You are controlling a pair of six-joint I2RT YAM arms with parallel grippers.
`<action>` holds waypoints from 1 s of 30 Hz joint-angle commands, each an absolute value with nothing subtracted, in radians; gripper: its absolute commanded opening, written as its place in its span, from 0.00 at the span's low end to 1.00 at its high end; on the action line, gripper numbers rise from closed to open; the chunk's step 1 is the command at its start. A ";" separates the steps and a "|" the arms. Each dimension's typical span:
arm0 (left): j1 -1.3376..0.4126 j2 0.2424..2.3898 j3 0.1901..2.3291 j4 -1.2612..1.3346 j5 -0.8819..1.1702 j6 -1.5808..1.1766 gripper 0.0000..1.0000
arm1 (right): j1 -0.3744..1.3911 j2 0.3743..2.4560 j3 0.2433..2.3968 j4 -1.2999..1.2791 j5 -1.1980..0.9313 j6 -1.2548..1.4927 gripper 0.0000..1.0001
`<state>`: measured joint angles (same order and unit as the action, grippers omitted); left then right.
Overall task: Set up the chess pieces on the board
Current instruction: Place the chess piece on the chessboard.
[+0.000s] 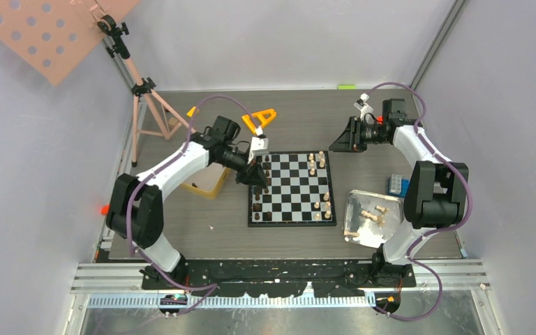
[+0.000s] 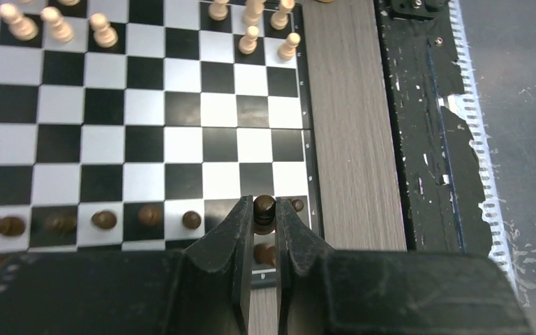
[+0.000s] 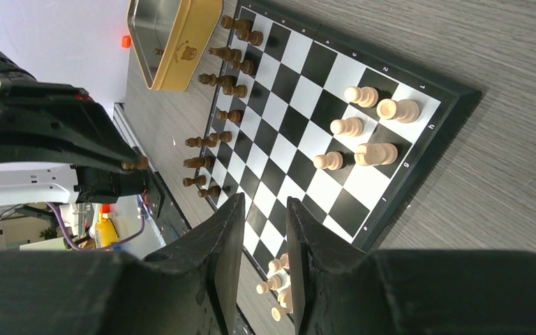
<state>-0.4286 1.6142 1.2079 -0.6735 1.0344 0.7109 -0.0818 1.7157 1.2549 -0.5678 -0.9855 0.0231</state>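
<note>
The left gripper (image 2: 263, 204) hid the lower half of the dark piece (image 2: 264, 209) and the near row of the board (image 2: 181, 139). The top edge cut off several pale pieces (image 2: 218, 10). In the right wrist view, the tin (image 3: 188, 49) ran off the top. From above, the kinds of piece were too small to tell.

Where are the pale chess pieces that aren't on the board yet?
In the overhead view the spare pale pieces lie in the silver metal tray just right of the chessboard, with a blue toy brick just behind it.
</note>
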 commanded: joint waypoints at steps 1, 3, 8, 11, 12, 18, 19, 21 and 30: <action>-0.480 1.654 1.186 -0.571 1.089 0.715 0.05 | -0.084 1.693 1.301 -0.578 -0.985 -0.016 0.34; -0.495 1.668 1.164 -0.529 1.085 0.709 0.05 | -0.084 1.692 1.301 -0.580 -0.984 -0.018 0.34; -0.512 1.694 1.088 -0.398 1.068 0.656 0.06 | -0.084 1.695 1.300 -0.581 -0.986 -0.020 0.34; -0.513 1.700 1.044 -0.312 1.061 0.625 0.06 | -0.084 1.697 1.300 -0.580 -0.989 -0.018 0.34; -0.514 1.704 1.033 -0.291 1.059 0.619 0.06 | -0.084 1.699 1.299 -0.580 -0.988 -0.019 0.34; -0.515 1.726 0.981 -0.198 1.036 0.604 0.07 | -0.084 1.699 1.299 -0.581 -0.991 -0.018 0.34; -0.515 1.731 0.978 -0.194 1.032 0.607 0.07 | -0.084 1.699 1.299 -0.580 -0.991 -0.018 0.34; -0.515 1.740 0.975 -0.192 1.021 0.612 0.07 | -0.084 1.700 1.299 -0.580 -0.990 -0.018 0.34; -0.515 1.749 0.930 -0.118 0.979 0.630 0.09 | -0.085 1.706 1.298 -0.580 -0.991 -0.020 0.34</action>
